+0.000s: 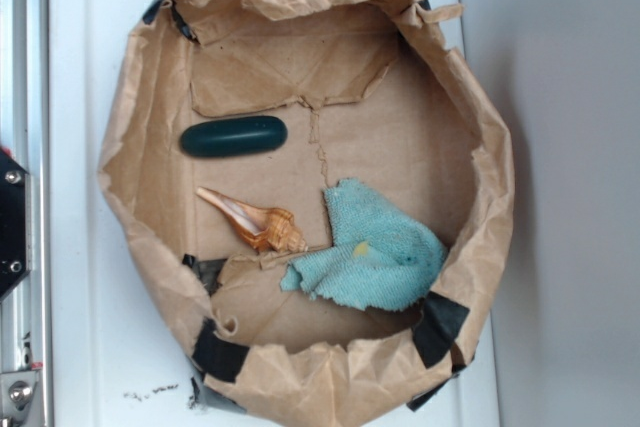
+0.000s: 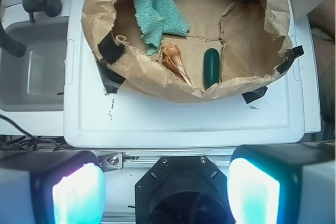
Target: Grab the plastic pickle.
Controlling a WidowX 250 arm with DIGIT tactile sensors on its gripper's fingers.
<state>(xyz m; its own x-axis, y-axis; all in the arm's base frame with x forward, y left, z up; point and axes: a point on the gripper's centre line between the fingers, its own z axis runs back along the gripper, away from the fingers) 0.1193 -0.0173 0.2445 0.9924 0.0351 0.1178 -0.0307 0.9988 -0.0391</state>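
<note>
Fingers (image 2: 79,195) of the gripper (image 2: 165,192) stand spread, back off the paper-lined basin (image 1: 480,137). Smooth dark green capsule-shaped plastic pickle (image 1: 233,136) lies untouched near its wall, leaving room above for descent.

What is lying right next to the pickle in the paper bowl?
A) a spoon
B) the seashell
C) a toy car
B: the orange-tan seashell lies just beside the dark green pickle on the brown paper; the teal cloth sits further away.
</note>
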